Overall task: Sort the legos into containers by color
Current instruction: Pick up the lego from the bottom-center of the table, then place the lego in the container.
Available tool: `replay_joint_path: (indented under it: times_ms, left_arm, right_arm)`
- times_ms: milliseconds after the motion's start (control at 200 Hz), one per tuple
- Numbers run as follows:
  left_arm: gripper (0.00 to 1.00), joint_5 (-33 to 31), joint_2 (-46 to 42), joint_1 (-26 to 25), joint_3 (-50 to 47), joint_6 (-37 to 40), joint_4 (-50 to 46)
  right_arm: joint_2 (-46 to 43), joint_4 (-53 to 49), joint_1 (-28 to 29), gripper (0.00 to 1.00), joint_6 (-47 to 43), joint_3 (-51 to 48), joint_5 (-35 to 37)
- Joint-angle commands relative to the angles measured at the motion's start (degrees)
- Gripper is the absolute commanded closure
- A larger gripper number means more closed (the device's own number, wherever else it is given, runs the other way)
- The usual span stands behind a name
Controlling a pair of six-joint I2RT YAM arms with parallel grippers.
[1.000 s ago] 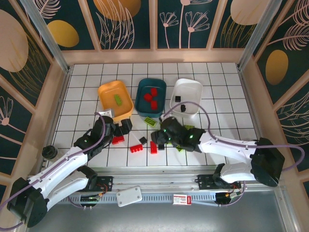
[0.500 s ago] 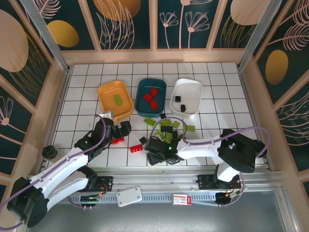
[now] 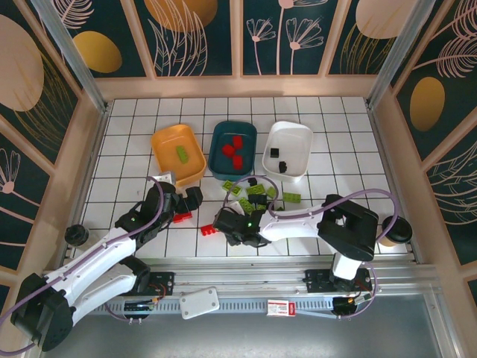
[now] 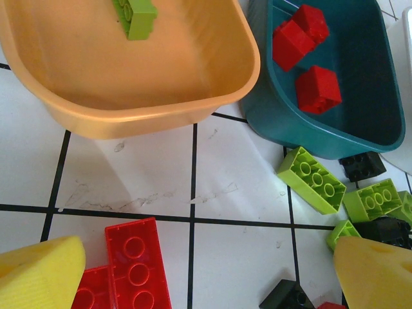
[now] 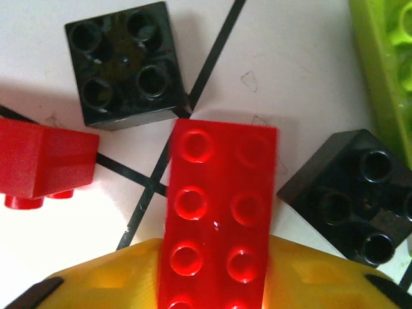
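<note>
The right claw is clamped on the red brick, near centre of the surface, black bricks beside it. The left claw stands apart over red bricks near the orange tray.

A white tiled table is carrying an orange-yellow tray, a teal tray and a white tray side by side, with red, green and black legos lying scattered before them.
</note>
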Motion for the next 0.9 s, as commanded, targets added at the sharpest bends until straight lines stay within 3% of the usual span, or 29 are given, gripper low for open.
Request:
replay_joint_path:
  times_ms: [0,230,415,616,896]
  left_arm:
    - [0.02,-0.53,-0.41,-0.05,0.27,-0.04,-0.54]
    - [0.01,0.0,-0.1,-0.06,0.15,0.62,-0.23]
    - [0.01,0.27,1.08,-0.11,-0.34,0.22,0.6]
    - [0.02,1.13,2.04,-0.06,0.26,-0.32,0.44]
    - [0.02,4.97,1.78,-0.05,1.14,0.5,-0.53]
  right_arm:
    - [-1.72,0.52,-0.06,0.66,-0.58,-1.44,0.78]
    - [-16.5,3.72,-1.02,0.74,-4.94,-5.42,-3.86]
    - [-20.72,6.66,-12.07,0.76,-11.45,-1.9,-6.4]
    - [-7.46,10.28,-24.64,0.76,-18.43,10.05,-9.63]
    - [14.93,7.11,-31.96,0.7,-22.1,30.73,-9.86]
